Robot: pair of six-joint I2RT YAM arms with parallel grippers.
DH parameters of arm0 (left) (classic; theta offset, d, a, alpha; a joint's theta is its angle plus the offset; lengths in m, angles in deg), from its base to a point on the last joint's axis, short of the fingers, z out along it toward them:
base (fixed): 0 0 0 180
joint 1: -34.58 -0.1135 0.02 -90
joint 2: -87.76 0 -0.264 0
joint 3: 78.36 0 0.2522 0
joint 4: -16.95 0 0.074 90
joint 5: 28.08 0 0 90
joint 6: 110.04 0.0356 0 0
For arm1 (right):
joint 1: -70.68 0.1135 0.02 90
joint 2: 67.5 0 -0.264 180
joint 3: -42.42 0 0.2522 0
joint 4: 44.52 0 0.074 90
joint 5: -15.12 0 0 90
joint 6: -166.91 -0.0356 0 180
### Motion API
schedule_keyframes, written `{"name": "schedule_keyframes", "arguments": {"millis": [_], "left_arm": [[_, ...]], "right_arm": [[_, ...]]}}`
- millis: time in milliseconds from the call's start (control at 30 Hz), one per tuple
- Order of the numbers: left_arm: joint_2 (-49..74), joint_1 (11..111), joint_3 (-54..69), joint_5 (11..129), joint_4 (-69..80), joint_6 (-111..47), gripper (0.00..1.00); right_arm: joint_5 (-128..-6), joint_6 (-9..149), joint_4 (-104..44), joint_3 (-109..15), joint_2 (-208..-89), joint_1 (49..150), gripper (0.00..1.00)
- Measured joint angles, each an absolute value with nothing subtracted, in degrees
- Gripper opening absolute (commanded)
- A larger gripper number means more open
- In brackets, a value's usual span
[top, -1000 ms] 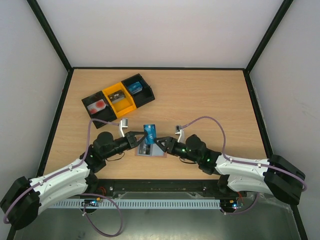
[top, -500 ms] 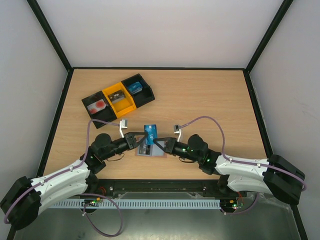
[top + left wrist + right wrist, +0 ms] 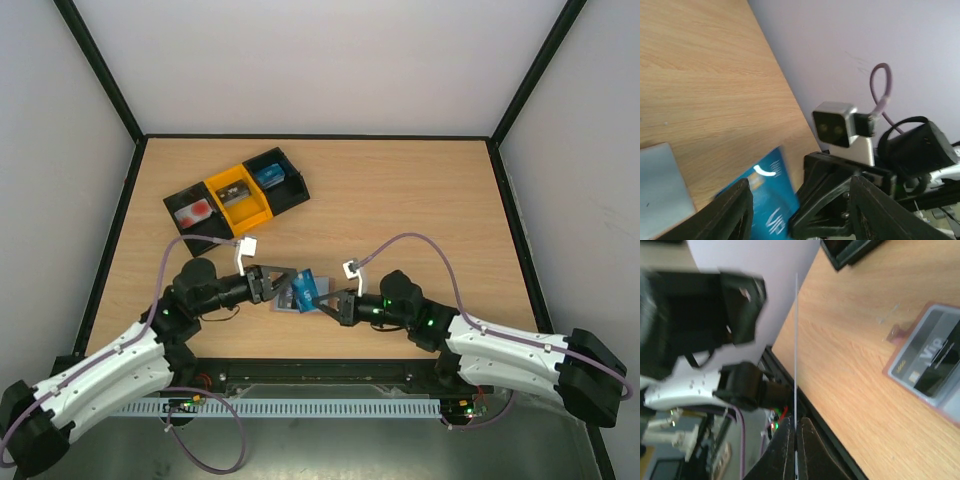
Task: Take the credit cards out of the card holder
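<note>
A blue credit card (image 3: 305, 289) hangs well above the card holder (image 3: 287, 302), near the table's front edge. My right gripper (image 3: 326, 303) is shut on it. In the right wrist view the card (image 3: 796, 350) runs edge-on as a thin pale line out of the closed right gripper (image 3: 796, 421). The light blue-grey card holder (image 3: 932, 357) lies open on the table, and a dark credit card (image 3: 938, 354) with pale marks shows in it. My left gripper (image 3: 274, 283) stands open at the card's left edge. In the left wrist view the blue card (image 3: 762, 200) sits between its spread fingers (image 3: 735, 210).
A black-and-yellow three-section tray (image 3: 301, 192) lies at the back left with small items in its sections. A dark frame rail (image 3: 320, 372) runs along the table's near edge, right behind both arms. The two wrists are close together over the holder.
The left gripper has opened and let go of the blue card. The right gripper has shut on it. The right gripper and the card have shifted slightly toward the near edge.
</note>
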State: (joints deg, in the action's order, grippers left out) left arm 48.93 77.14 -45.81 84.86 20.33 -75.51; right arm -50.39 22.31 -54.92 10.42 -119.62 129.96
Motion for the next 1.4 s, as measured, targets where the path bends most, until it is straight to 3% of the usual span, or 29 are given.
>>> {"name": "schedule_keyframes", "arguments": {"millis": [400, 900, 1033, 1167, 1300, 1400], "left_arm": [[52.3, 76.7, -33.0, 95.3, -4.3, -58.1, 0.50], [51.6, 76.7, -32.8, 109.1, -9.0, -53.2, 0.20], [51.6, 76.7, -32.8, 109.8, -9.0, -53.0, 0.04], [51.6, 76.7, -32.8, 110.0, -9.0, -52.9, 0.03], [51.7, 76.7, -32.8, 109.6, -9.0, -52.9, 0.03], [51.8, 76.7, -32.8, 108.5, -9.1, -52.9, 0.03]], "right_arm": [[-34.9, 33.2, -44.2, 9.0, -113.2, 130.0, 0.02], [-27.2, 35.8, -43.2, 6.5, -111.6, 130.0, 0.02], [-26.7, 35.8, -43.1, 6.5, -111.6, 130.0, 0.02], [-26.4, 35.8, -43.1, 6.5, -111.6, 130.0, 0.02], [-26.5, 35.7, -43.0, 6.5, -111.6, 130.0, 0.14], [-27.7, 35.9, -42.5, 6.5, -111.1, 130.0, 0.37]]}}
